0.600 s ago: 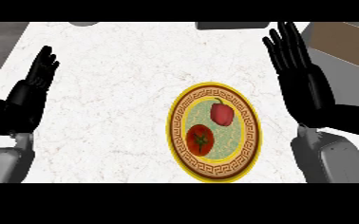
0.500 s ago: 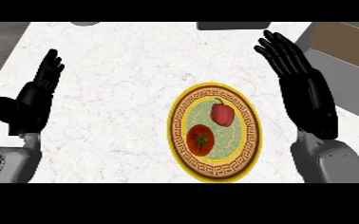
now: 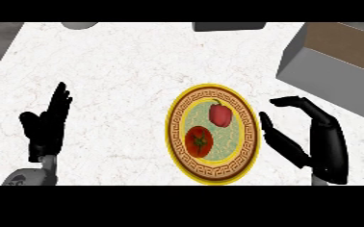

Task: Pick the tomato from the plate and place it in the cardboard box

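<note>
a: on the white marbled counter (image 3: 128, 67), right of centre, sits a round plate (image 3: 175, 125) with a yellow rim and a brown patterned band. two red things on it.

b: which is the tomato?

a: the tomato (image 3: 199, 141) is the round one on the lower left part of the plate, green stem showing. the other is a red pepper (image 3: 220, 114), longer shape, upper right part of the plate. they look just apart, not touching.

b: hands?

a: right hand (image 3: 316, 139) is just right of the plate, about level with the tomato. fingers arch over at the top, thumb pointing toward the plate rim. nothing in it, fingers spread and not closed on anything. not touching the plate or the tomato as far as i can see.

b: left?

a: left hand (image 3: 46, 127) at the lower left, well apart from the plate, fingers straight and pointing up, resting, holding nothing.

b: box?

a: cardboard box (image 3: 323, 60) at the upper right corner, grey outer wall, brown inside, partly cut off by the edge. tomato is not in it.

b: anything else?

a: a grey rounded object (image 3: 80, 24) and a dark grey block (image 3: 229, 26) at the far edge, both cut off, cannot tell what they are.
</note>
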`<action>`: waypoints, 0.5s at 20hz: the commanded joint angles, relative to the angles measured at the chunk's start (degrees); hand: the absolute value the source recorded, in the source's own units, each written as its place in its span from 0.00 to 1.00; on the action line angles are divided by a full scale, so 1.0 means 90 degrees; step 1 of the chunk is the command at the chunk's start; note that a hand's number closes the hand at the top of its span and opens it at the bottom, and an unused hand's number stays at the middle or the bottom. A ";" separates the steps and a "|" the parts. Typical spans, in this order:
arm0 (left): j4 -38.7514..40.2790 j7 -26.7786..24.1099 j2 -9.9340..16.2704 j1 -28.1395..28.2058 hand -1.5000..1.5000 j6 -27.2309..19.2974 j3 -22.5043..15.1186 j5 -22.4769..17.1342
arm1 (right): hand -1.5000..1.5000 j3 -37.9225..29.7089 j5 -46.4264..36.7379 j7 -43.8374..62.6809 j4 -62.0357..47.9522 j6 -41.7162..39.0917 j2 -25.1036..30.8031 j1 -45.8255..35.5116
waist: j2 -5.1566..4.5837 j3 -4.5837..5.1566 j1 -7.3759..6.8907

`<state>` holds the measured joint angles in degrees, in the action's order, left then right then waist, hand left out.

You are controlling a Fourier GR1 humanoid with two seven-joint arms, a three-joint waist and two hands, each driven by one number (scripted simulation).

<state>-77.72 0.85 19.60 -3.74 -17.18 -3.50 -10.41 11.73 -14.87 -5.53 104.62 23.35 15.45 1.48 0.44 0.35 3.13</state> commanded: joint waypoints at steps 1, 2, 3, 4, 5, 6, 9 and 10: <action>0.0286 -0.0124 -0.0337 0.0005 0.50 -0.0183 -0.0092 0.0084 | 0.00 0.0511 -0.1531 -0.0478 0.0446 0.1224 -0.0267 0.1276 | -0.0004 -0.0024 0.0003; 0.0264 -0.0201 -0.0287 0.0205 0.50 -0.0008 -0.0064 -0.0008 | 0.00 0.0752 -0.1945 -0.0451 0.0531 0.1486 -0.0406 0.1493 | -0.0006 -0.0024 -0.0112; -0.0005 0.0058 -0.0195 0.0169 0.50 0.0002 -0.0081 -0.0014 | 0.00 0.0968 -0.2229 -0.0407 0.0820 0.1602 -0.0407 0.1981 | 0.0008 -0.0029 -0.0134; 0.0512 -0.0305 -0.0255 -0.0064 0.50 0.0073 0.0028 0.0005 | 0.00 0.0877 -0.2408 -0.0073 0.1107 0.1404 -0.0092 0.2216 | -0.0020 -0.0020 -0.0094; 0.0097 -0.0050 -0.0358 0.0192 0.50 -0.0130 -0.0179 0.0126 | 0.00 0.1104 -0.2963 0.0347 0.1273 0.1381 -0.0094 0.2361 | -0.0005 -0.0021 -0.0170; 0.0023 0.0008 -0.0300 0.0142 0.50 -0.0070 -0.0067 0.0021 | 0.00 0.1115 -0.3176 0.0776 0.1568 0.1133 0.0047 0.2589 | -0.0009 -0.0019 -0.0191; 0.0076 0.0029 -0.0414 0.0027 0.50 -0.0164 -0.0185 0.0176 | 0.00 0.1295 -0.3924 0.1820 0.2224 0.0415 0.0170 0.2960 | -0.0027 -0.0018 -0.0230; 0.0551 -0.0259 -0.0412 -0.0142 0.50 0.0001 -0.0017 0.0082 | 0.00 0.1214 -0.4015 0.2280 0.2738 0.0028 0.0261 0.2958 | -0.0046 -0.0010 -0.0203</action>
<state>-75.65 0.08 16.29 -3.72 -18.02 -4.56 -9.42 21.41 -43.61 5.14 120.70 29.39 15.91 23.59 0.24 0.21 1.65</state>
